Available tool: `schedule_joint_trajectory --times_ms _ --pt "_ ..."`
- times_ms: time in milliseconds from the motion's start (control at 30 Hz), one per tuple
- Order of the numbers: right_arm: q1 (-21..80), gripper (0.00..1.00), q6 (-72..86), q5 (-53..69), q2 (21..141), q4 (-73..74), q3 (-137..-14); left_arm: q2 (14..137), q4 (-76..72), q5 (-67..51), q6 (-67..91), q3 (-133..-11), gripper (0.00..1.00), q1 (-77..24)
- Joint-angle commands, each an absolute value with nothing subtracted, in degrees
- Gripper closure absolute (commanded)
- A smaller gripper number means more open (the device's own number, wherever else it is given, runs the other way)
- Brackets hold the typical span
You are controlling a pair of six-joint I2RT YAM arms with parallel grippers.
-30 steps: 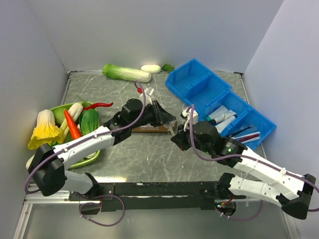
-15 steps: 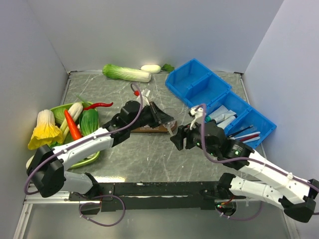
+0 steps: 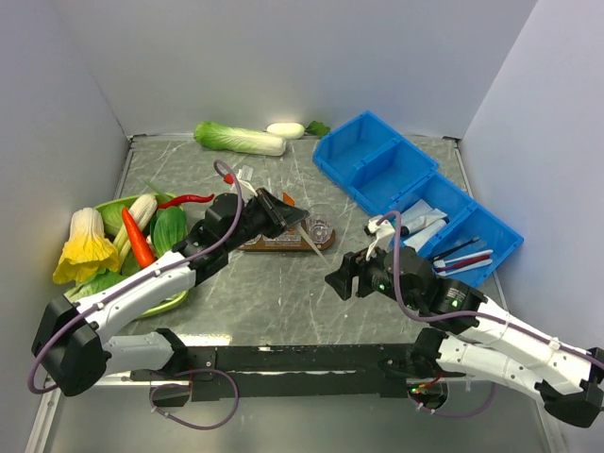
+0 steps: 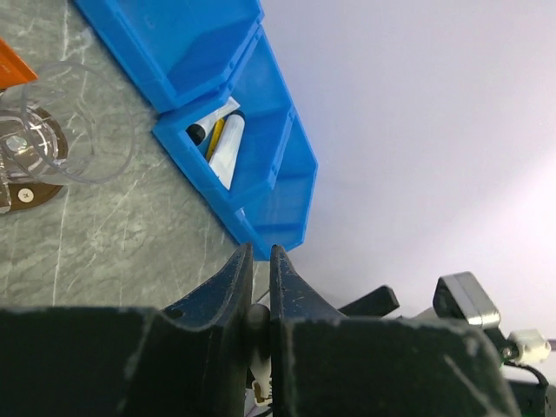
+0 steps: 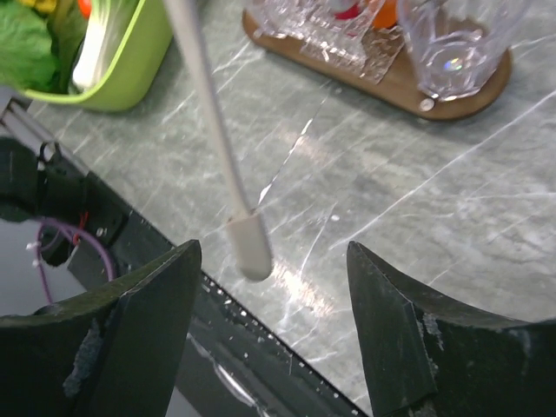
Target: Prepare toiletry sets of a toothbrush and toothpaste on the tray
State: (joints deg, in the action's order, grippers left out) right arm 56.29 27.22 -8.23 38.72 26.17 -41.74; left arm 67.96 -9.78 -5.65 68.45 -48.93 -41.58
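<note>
My left gripper [image 3: 294,215] [image 4: 261,252] is shut on the white toothbrush [image 3: 317,243] [image 4: 255,323]. The brush slants down and right past the brown tray's [image 3: 274,244] [image 5: 456,102] right end. In the right wrist view the toothbrush [image 5: 213,130] hangs over the table, and its rounded end sits between the fingers of my open right gripper [image 5: 271,252] without touching either. That gripper [image 3: 343,279] hovers near the table's front. Clear cups [image 3: 319,227] [image 5: 452,39] stand on the tray. The orange toothpaste [image 5: 387,12] [image 4: 10,65] shows beside them, mostly hidden.
Blue bins [image 3: 415,179] sit at the right; one holds white tubes [image 3: 420,223]. A green dish [image 3: 175,297] with vegetables lies at the left, and a cabbage [image 3: 241,139] lies along the back wall. The black mounting rail [image 3: 302,359] runs along the near edge.
My right gripper has opened, let go of the toothbrush and drawn back toward the near edge. The left gripper has moved left, still holding the toothbrush.
</note>
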Motion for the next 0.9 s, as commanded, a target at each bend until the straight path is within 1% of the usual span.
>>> schedule_joint_trajectory --times_ms 0,33,67,167,333,367,467,633,700,733,767,833,867 --pt "58.79 0.26 28.83 -8.96 38.14 22.24 -42.36 66.36 -10.55 -3.60 69.96 -48.96 0.99 -41.05" --pt "59.15 0.27 28.65 -9.23 38.84 22.41 -42.54 66.27 -10.46 -3.60 70.05 -48.96 0.99 -40.96" --pt "59.24 0.30 28.57 -9.40 39.20 22.67 -42.80 66.10 -10.46 -3.69 70.05 -48.96 0.99 -40.87" --pt "59.59 0.43 28.48 -9.49 40.34 22.41 -43.33 65.83 -10.28 -3.69 70.05 -49.22 0.99 -40.87" --pt "59.94 0.53 28.30 -9.32 40.52 21.18 -43.24 65.39 -10.63 -3.87 70.49 -48.61 0.99 -40.78" --pt "59.85 0.56 28.21 -9.14 40.52 20.83 -43.07 65.30 -10.98 -3.95 70.58 -48.26 0.99 -40.69" --pt "59.94 0.59 28.39 -8.70 40.08 19.43 -42.28 65.30 -11.51 -4.22 70.84 -47.99 0.99 -40.78" --pt "59.94 0.59 28.13 -8.70 40.43 18.19 -42.01 65.13 -12.13 -4.83 71.46 -47.29 0.99 -40.78" --pt "59.94 0.63 28.04 -8.53 40.78 18.28 -42.36 65.04 -12.48 -4.83 71.54 -47.29 0.99 -40.78" --pt "59.94 0.67 27.86 -8.44 40.96 18.19 -42.36 64.87 -12.39 -4.83 71.46 -47.11 0.99 -40.78" --pt "59.85 0.77 27.77 -8.35 41.04 17.93 -42.45 64.86 -12.31 -4.83 71.11 -47.20 0.99 -40.78" --pt "59.85 0.86 27.77 -8.26 40.87 17.84 -42.54 64.86 -12.04 -4.92 70.58 -47.37 0.99 -40.69" --pt "59.94 0.93 27.77 -8.35 40.78 18.02 -42.45 64.86 -12.13 -5.01 69.97 -47.29 0.99 -40.69"
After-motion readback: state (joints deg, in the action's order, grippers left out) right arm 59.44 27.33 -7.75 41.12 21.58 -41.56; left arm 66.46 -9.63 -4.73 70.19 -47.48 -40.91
